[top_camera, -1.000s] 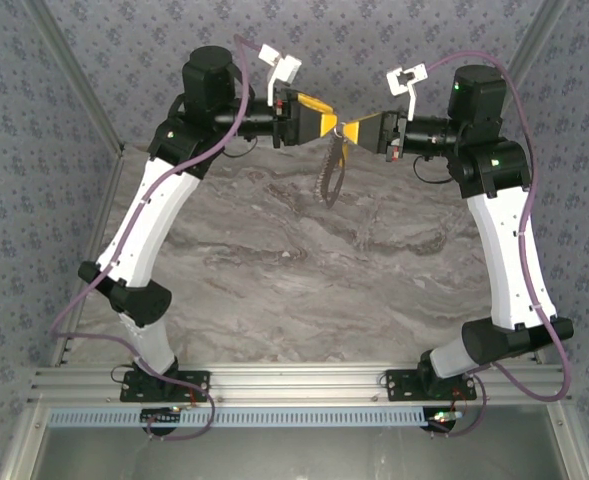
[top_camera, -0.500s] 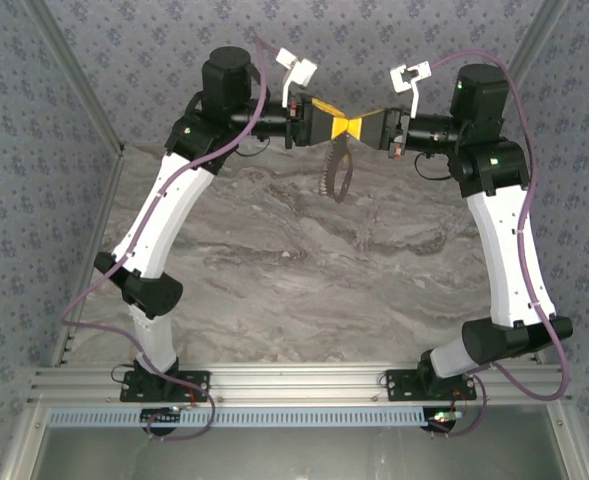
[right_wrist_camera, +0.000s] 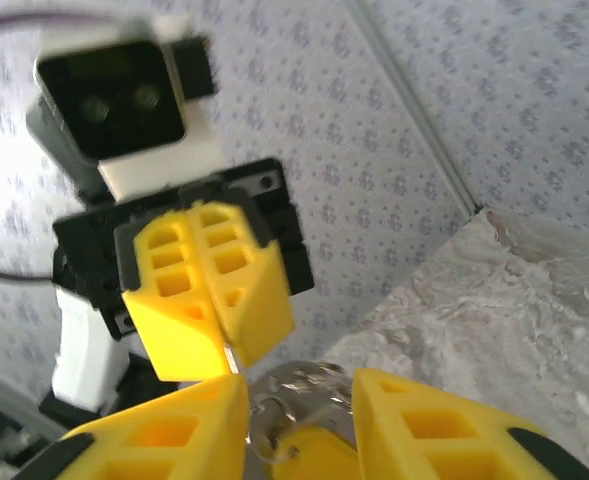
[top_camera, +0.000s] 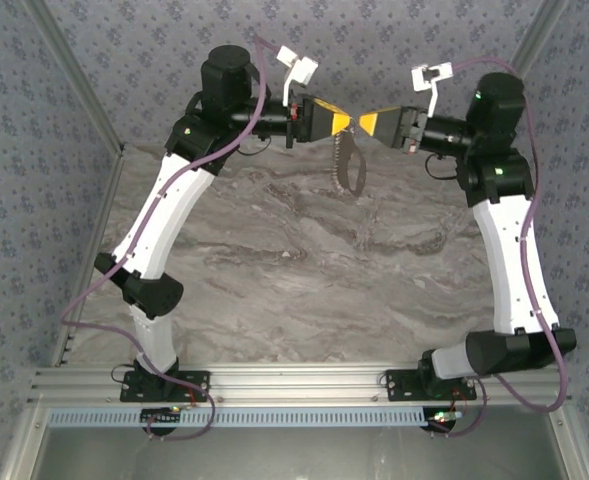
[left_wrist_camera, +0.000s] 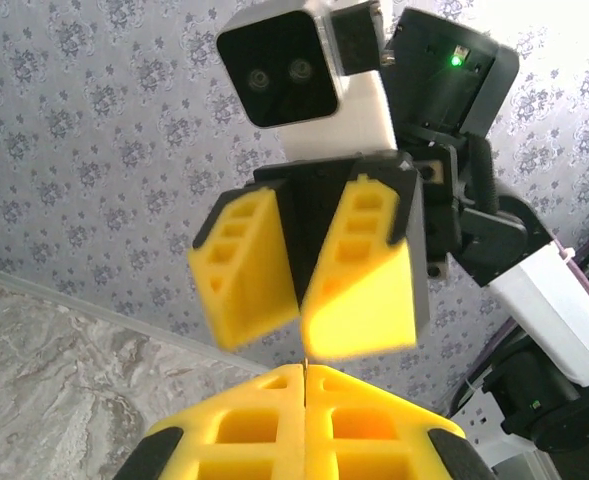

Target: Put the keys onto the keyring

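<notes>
Left jaws: clenched on the thin edge of the keyring (right_wrist_camera: 299, 382), tip to tip with the right jaws, above the worktop (top_camera: 274, 260). Right jaws: released, standing apart with the ring in the gap between them. Its chain (top_camera: 357, 168) hangs just below the left jaws.

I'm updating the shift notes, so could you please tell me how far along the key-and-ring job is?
Done: the keyring hangs clear of the table, its loop dangling under the shut left gripper. In hand: the right gripper has its fingers parted, with the ring and the orange-headed key between them. Left: I cannot tell whether the key is threaded on; that likely remains.
</notes>
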You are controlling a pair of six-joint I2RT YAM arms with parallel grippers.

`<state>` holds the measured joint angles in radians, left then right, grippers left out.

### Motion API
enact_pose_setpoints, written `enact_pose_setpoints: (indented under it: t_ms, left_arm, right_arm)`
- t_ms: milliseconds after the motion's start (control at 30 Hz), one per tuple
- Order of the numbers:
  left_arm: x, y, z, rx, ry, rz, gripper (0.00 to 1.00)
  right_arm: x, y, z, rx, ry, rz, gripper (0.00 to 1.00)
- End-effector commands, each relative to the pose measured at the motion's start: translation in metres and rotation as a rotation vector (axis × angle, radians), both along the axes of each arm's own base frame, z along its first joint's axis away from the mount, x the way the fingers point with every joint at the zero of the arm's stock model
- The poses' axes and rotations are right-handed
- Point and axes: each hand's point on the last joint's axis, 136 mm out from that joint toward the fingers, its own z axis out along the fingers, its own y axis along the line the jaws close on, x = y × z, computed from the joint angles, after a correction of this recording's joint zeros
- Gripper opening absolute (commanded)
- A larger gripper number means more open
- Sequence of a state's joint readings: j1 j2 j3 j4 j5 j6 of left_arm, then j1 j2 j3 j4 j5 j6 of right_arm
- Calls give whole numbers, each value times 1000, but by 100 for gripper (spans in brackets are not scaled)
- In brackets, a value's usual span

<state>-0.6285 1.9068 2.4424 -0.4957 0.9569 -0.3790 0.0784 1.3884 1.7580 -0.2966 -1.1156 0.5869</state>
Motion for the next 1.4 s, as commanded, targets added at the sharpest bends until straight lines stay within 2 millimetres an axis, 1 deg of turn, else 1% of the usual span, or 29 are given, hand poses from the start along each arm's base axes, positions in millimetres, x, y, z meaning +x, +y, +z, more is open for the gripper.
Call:
enact_pose_setpoints:
  t_ms: [0,67,167,267,400,533,633,700,733,767,800,900,967,1000,1200,1233,1300,1367]
  left_arm:
    - [-16,7,32,-77,-77,-23,0]
    - [-17,8,39,-98,-86,-22,0]
    - [-19,10,47,-121,-96,-16,0]
    - [-19,12,56,-145,-107,1,0]
    - [-18,12,64,-172,-108,20,0]
    - [-23,11,71,-199,-109,13,0]
    - [-27,7,74,-214,-103,-1,0]
    - [-31,5,76,-221,-100,-13,0]
    - [-31,4,75,-222,-97,-15,0]
    - [-32,3,76,-224,-96,-17,0]
    - [-33,2,75,-225,-94,-18,0]
    - [-33,4,75,-230,-95,-7,0]
    - [-33,5,75,-231,-99,1,0]
    - [-33,5,75,-231,-102,6,0]
    - [-34,9,73,-227,-116,20,0]
    - [-34,9,73,-226,-117,20,0]
    - [-34,10,72,-224,-118,21,0]
    - [-34,10,72,-224,-118,22,0]
  right_arm:
    - [-10,-18,32,98,-72,-27,42]
    - [-10,-21,27,101,-59,-45,45]
    - [-12,-19,17,93,-43,-67,50]
    - [-16,-13,7,83,-31,-88,55]
    - [-23,0,-1,73,-26,-81,60]
    - [-28,18,-6,53,-28,-64,61]
    - [-25,29,-9,43,-29,-64,61]
    - [-24,36,-10,40,-25,-63,59]
    - [-24,38,-10,39,-23,-63,56]
    - [-24,39,-10,39,-20,-66,51]
    - [-24,39,-9,38,-17,-70,47]
    - [-27,37,-11,15,-41,-77,38]
    - [-30,36,-13,1,-41,-82,34]
    - [-31,35,-14,-5,-40,-84,34]
    - [-39,27,-19,-41,-34,-105,40]
    - [-40,25,-19,-44,-36,-109,43]
    - [-40,21,-19,-48,-36,-124,53]
    - [-40,16,-17,-48,-40,-138,54]
